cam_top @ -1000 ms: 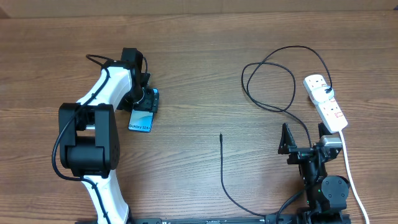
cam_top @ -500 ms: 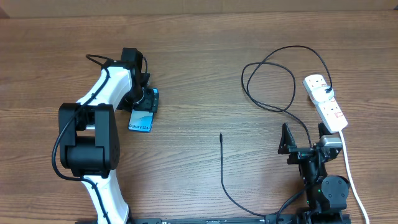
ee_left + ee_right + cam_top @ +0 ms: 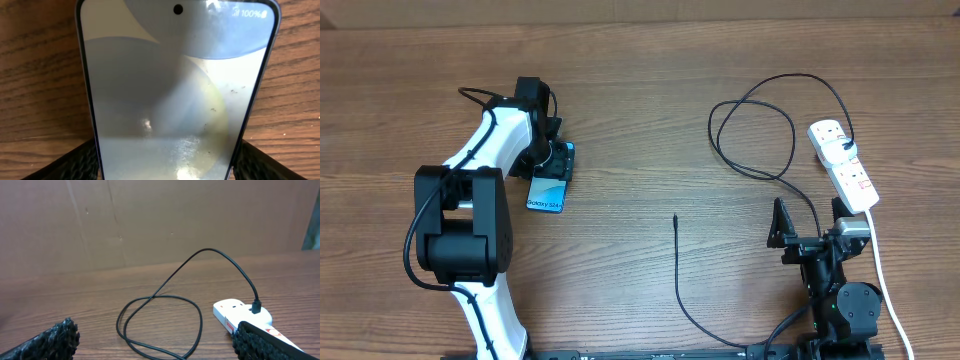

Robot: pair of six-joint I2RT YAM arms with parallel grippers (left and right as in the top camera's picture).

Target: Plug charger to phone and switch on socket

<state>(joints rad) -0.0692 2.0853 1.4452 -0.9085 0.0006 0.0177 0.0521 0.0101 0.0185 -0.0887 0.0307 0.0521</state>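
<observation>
Brown wood makes the table [image 3: 640, 90], and all the things lie on it. The phone [image 3: 549, 187] lies flat in the left half, about midway between the far edge and the near edge, with its light blue screen lit and facing up. The left tool [image 3: 551, 160] is down over the far end of the phone. In the left wrist view its two black fingers [image 3: 75, 162] stand one at each long side of the phone, very close to the edges. I cannot tell if they press on it or are only beside it.

The socket [image 3: 845, 165] lies near the right edge of the table, a little slanted, and its thick white cord [image 3: 886, 285] runs along that edge toward the near edge. The charger [image 3: 752, 140] is a white block in the far outlet of the socket, with the cable's black plug in the block. Its thin cable makes a loose loop toward the middle of the table, passes beside the right arm to the near edge, and comes back. The slim free end [image 3: 675, 218] lies on bare wood in the middle, well apart from the phone.

The right tool [image 3: 808, 228] is near the socket, its jaws fully spread, with nothing between them.
</observation>
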